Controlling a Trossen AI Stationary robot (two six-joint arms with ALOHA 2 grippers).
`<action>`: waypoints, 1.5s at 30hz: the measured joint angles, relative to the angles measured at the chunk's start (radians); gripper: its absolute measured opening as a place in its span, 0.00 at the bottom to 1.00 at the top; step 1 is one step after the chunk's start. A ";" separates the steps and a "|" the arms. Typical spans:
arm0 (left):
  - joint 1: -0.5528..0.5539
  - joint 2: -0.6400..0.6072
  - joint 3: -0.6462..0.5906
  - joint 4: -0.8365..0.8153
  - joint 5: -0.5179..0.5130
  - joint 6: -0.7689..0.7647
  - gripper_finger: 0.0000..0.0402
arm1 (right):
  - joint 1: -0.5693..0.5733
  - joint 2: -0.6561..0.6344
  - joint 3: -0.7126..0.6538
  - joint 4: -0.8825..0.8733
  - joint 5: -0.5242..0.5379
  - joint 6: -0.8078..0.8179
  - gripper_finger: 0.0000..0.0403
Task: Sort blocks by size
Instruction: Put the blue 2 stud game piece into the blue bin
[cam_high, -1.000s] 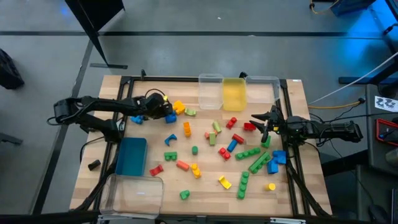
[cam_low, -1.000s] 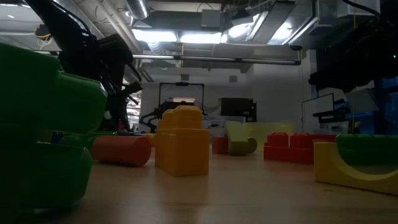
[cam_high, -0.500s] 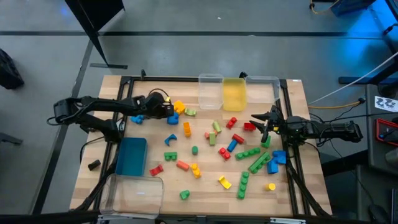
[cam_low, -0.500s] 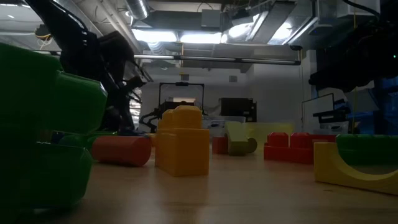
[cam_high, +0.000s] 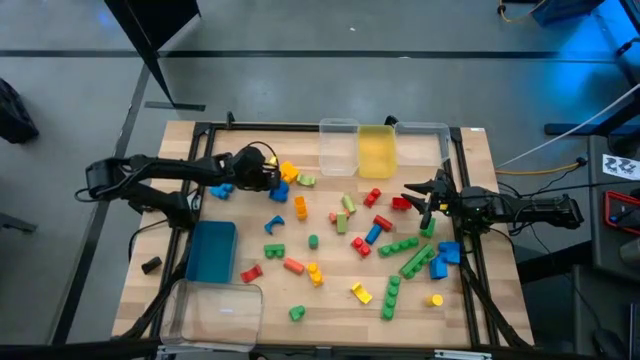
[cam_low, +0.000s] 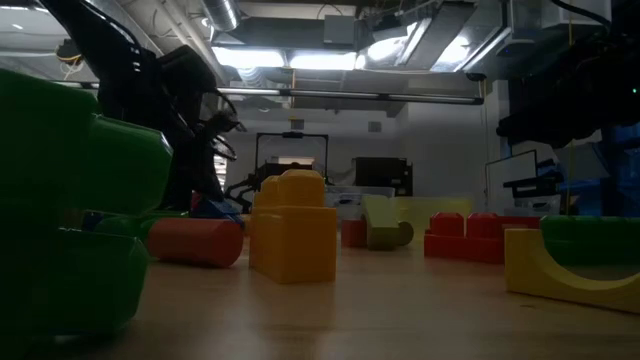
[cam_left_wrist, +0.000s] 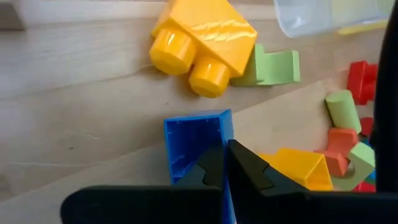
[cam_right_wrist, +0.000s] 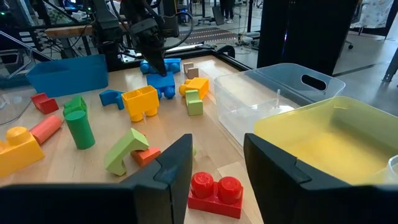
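Shifted slightly since earlier frame: left tool with its blue block, pinched by one wall. Counter carries remaining blocks beyond it. Right tool partly open, empty.

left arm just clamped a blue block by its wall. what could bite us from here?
1. The left hand pinches only one thin wall of the hollow blue block, so the block may swivel or slip when lifted.
2. The yellow two-stud block and an orange block lie close by; a sideways move could knock them.
3. The right hand waits open above a red two-stud block, near the clear bin, so a crossing path may come close.
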 joint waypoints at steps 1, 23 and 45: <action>0.000 -0.009 -0.001 -0.001 0.000 0.015 0.00 | 0.000 0.000 0.000 0.000 0.000 0.000 0.36; -0.002 -0.531 0.030 -0.386 0.301 0.145 0.00 | 0.000 0.000 0.000 0.000 0.000 0.000 0.36; -0.300 -0.424 0.363 -1.332 0.291 -0.141 0.00 | 0.000 0.000 0.000 0.001 0.000 0.000 0.36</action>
